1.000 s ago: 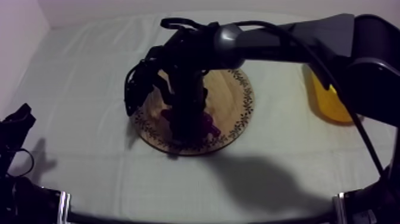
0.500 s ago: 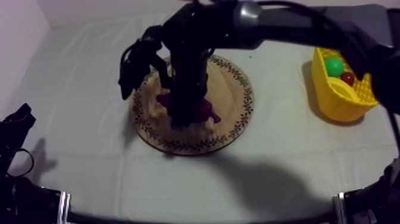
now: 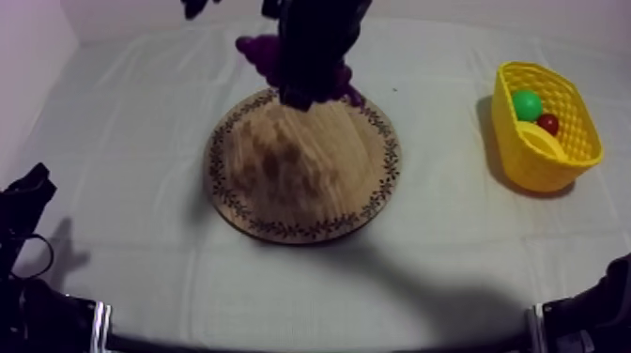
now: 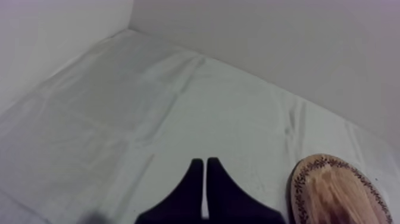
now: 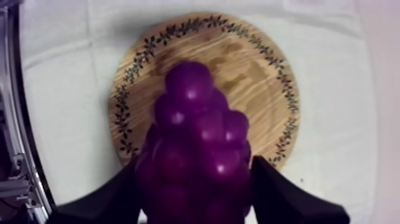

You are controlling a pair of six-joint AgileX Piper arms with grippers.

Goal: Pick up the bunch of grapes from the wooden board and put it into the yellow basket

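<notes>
One wooden board (image 3: pixel 300 178), one bunch of grapes (image 5: pixel 196 149), one yellow basket (image 3: pixel 526 167), one small red fruit (image 3: pixel 547 123), one green fruit (image 3: pixel 527 103).

The right gripper (image 5: pixel 196 184) hung high, fingers clamped round the bunch of grapes (image 5: pixel 193 131) between them. The left gripper (image 4: pixel 205 179) sat low, fingers together.

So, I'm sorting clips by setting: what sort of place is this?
Probably an indoor robot test bench: a table under a plain grey-white cloth against bare walls, a toy bunch of grapes gripped in the right hand above a round wooden board, and a yellow basket nearby.
</notes>
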